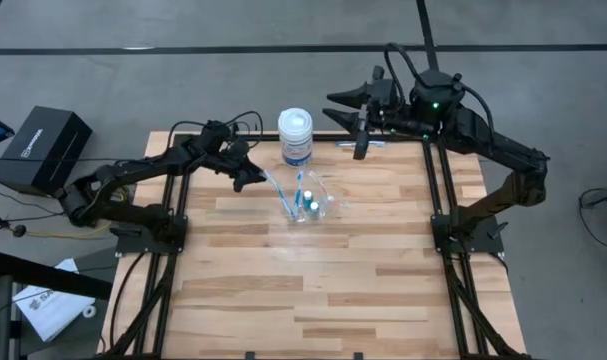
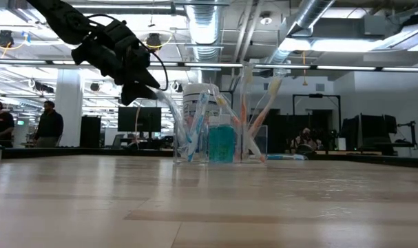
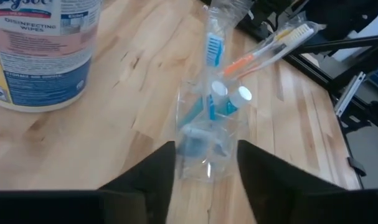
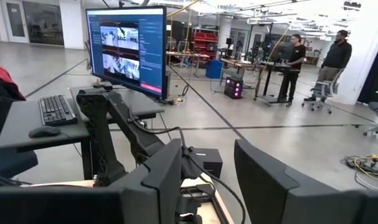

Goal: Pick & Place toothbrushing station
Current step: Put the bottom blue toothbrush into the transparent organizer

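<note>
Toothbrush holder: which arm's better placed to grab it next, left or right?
Left, probably. The left claw is open beside the clear toothbrush holder, which its wrist view shows just ahead between its fingers. The right claw sits at the table's far edge, its wrist camera facing out into the room.

Clear holder (image 1: 308,203) upright mid-table (toothbrushes (image 1: 279,188) leaning inside, white-capped cylinders (image 1: 310,194))

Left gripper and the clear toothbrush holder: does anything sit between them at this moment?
Nothing visible does. The left gripper hangs just beside the clear holder, its open fingers framing it in the left wrist view with bare wood between. The white wipes jar stands off to one side, out of that line.
</note>
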Action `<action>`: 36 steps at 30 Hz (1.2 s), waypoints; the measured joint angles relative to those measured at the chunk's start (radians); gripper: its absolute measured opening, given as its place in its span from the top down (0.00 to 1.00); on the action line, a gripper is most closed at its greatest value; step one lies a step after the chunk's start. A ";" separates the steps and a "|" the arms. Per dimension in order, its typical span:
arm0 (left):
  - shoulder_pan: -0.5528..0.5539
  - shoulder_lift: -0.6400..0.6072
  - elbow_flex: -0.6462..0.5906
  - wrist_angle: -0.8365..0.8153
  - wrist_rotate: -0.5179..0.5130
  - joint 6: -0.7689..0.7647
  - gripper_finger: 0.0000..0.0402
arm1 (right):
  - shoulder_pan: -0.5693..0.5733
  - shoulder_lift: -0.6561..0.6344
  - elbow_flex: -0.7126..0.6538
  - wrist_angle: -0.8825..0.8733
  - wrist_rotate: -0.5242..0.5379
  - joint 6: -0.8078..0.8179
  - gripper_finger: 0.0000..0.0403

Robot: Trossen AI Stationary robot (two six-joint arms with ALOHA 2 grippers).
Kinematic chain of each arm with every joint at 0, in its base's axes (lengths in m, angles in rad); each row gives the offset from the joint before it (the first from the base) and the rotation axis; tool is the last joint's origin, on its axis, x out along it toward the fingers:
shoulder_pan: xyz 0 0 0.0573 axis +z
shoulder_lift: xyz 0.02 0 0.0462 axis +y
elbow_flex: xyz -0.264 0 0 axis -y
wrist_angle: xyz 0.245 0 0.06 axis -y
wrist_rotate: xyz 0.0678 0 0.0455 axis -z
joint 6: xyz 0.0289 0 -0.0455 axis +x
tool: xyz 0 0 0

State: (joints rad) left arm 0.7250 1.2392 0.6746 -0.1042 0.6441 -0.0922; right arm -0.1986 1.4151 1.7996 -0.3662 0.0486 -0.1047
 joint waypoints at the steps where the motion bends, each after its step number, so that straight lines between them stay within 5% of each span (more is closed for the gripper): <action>1: 0.000 0.000 0.000 0.000 0.000 0.001 0.63 | 0.000 0.000 0.000 0.000 0.000 0.000 0.66; 8: 0.000 0.000 0.000 0.000 0.000 -0.004 0.97 | 0.000 0.000 0.000 0.002 0.000 0.000 0.66; 36: -0.210 0.000 0.120 0.014 -0.016 -0.061 1.00 | 0.002 0.000 0.000 0.001 -0.030 0.000 0.67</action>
State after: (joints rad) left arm 0.5153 1.2390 0.7948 -0.0906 0.6285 -0.1528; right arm -0.1967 1.4149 1.7996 -0.3649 0.0189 -0.1043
